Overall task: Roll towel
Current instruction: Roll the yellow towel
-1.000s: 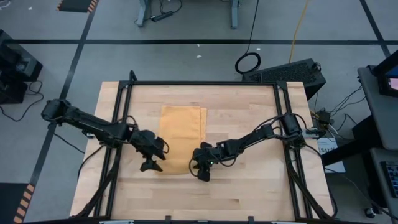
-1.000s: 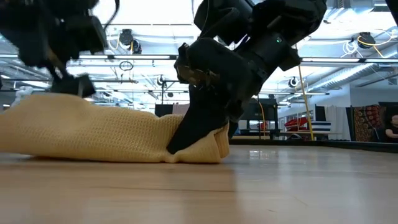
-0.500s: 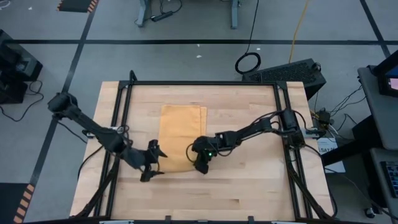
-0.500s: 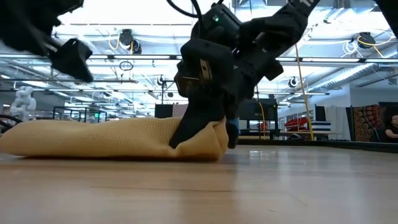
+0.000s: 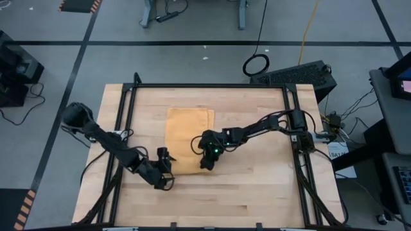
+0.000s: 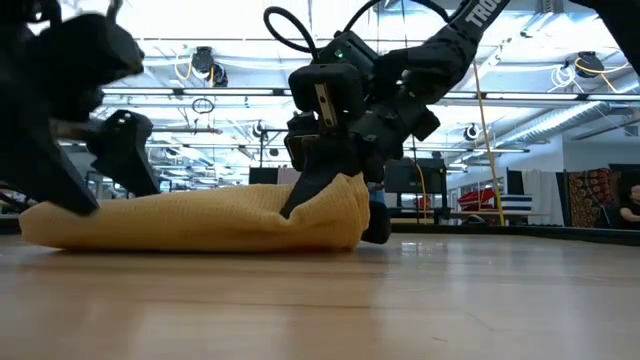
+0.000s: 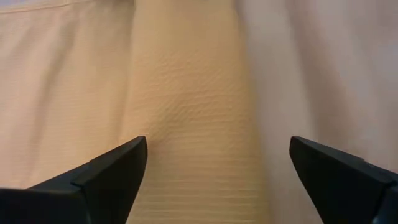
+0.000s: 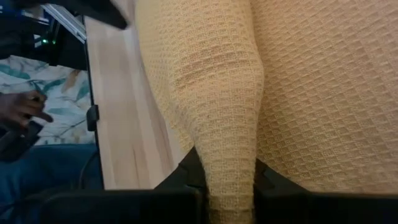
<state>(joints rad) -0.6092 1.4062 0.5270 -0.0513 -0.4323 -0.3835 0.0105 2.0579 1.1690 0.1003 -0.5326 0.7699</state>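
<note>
The wooden surface carries the orange-yellow towel near its middle, its near edge rolled. The right end effector pinches that roll's right end. The left end effector, fingers spread, sits at its left end.

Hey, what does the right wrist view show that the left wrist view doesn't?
Only the right wrist view shows the right gripper pinching a raised fold of the towel, plus a person's hand beyond the table. Only the left wrist view shows the left gripper open, its fingers spread apart, with a rolled ridge of cloth running between them. Both share the orange-yellow towel up close.
</note>
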